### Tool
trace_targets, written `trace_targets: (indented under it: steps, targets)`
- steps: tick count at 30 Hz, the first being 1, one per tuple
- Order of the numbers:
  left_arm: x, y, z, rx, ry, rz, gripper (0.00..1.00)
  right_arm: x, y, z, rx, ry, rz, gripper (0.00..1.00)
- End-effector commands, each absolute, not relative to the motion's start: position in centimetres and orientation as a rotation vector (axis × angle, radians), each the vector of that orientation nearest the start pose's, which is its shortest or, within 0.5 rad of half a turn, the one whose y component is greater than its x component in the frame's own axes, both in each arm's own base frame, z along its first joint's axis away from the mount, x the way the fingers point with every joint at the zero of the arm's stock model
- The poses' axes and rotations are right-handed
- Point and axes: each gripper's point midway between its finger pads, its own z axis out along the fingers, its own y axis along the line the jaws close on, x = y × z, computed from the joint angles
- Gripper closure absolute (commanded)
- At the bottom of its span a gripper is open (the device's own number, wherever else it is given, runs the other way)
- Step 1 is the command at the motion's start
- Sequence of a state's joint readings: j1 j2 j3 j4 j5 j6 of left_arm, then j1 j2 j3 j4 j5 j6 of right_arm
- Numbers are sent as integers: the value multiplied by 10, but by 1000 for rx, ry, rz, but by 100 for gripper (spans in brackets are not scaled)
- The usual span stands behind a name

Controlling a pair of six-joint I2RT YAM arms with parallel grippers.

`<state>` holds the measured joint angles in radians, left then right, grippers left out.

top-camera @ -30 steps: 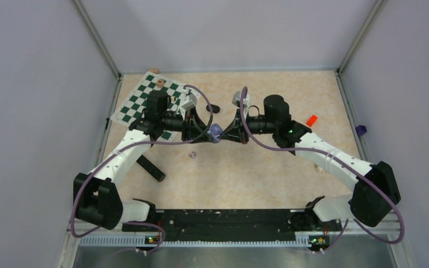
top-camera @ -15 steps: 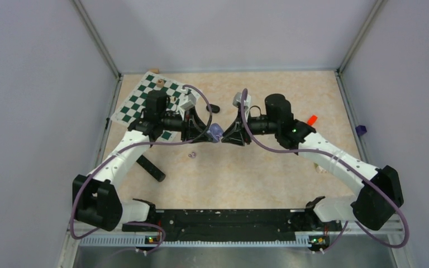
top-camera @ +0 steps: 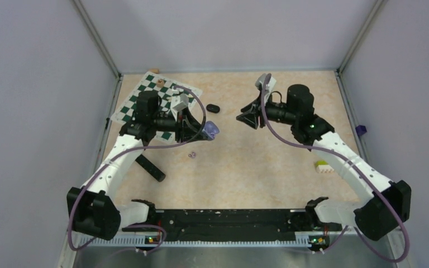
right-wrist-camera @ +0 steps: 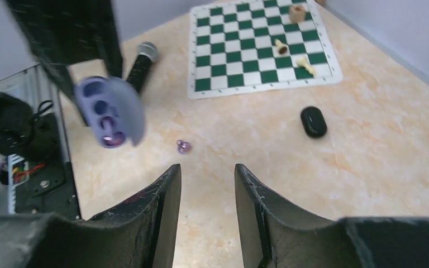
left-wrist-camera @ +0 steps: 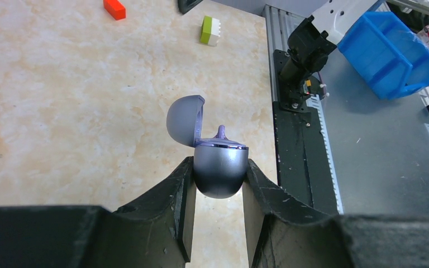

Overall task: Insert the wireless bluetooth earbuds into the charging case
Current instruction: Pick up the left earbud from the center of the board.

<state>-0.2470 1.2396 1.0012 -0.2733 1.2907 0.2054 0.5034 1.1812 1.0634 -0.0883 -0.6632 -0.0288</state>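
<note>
My left gripper (left-wrist-camera: 218, 163) is shut on the rounded body of a pale purple charging case (left-wrist-camera: 220, 174), held above the table with its lid (left-wrist-camera: 184, 119) hinged open. A pale purple earbud (left-wrist-camera: 222, 132) pokes up out of the case. From above, the case (top-camera: 213, 131) sits at the tip of the left gripper (top-camera: 203, 130). A second purple earbud (top-camera: 191, 155) lies loose on the table just below it, also seen in the right wrist view (right-wrist-camera: 184, 146). My right gripper (top-camera: 240, 118) stands open and empty, apart from the case (right-wrist-camera: 109, 116), to its right.
A closed black case (top-camera: 213, 108) lies near the green chessboard (top-camera: 145, 103), which holds a few chess pieces (right-wrist-camera: 282, 47). A black cylinder (top-camera: 151, 167) lies at the left. A yellow-and-white block (top-camera: 322, 166) and a red block (left-wrist-camera: 114, 8) lie at the right.
The right gripper opened, let go at the case and drew back up and to the right. The left arm shifted slightly left, still holding the case.
</note>
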Motion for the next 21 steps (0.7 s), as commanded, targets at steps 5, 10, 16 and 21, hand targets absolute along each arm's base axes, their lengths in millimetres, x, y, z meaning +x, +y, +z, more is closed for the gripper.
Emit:
trace_targets:
  steps: [5,10,16,21]
  targets:
    - [225,-223,294,1191,1412,-1247,100,331,299,224,-781,1899,936,60]
    - [222,-222,297,1204,1399,-1241,100,334,342,166,-850,2034,942,58]
    - [216,-219,304,1223,1375,-1233,100,342,388,133,-827,2134,1049,57]
    - [211,-219,308,1237,1362,-1243,100,341,422,91,-831,2249,995,51]
